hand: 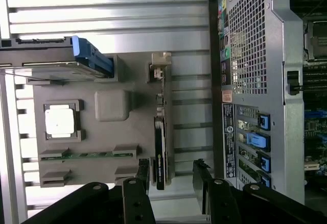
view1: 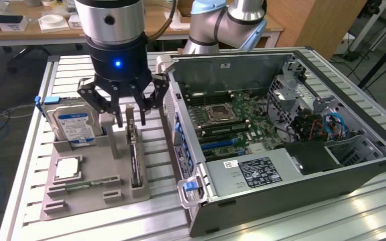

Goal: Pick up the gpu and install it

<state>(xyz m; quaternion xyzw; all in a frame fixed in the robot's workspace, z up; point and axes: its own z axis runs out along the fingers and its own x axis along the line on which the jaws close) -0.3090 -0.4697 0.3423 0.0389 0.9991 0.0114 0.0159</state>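
The gpu (view1: 134, 155) is a thin dark card standing on edge in a slot of the grey holder (view1: 92, 201), with its silver bracket at the far end. In the wrist view the gpu (hand: 160, 132) runs lengthwise between my two fingers. My gripper (view1: 131, 119) hangs just over the card's top edge, open, with one black finger on each side. In the wrist view the gripper (hand: 172, 175) straddles the card's near end; one fingertip (hand: 144, 169) is close to the card and the other stands apart from it. Nothing is held.
The open computer case (view1: 354, 150) lies at the exterior view's right of the holder, motherboard (view1: 233, 125) exposed. The holder also carries a blue-labelled hard drive (view1: 76, 125), a processor (view1: 68, 168) and a green memory stick (view1: 86, 184). The case's rear panel (hand: 250, 81) is close beside the card.
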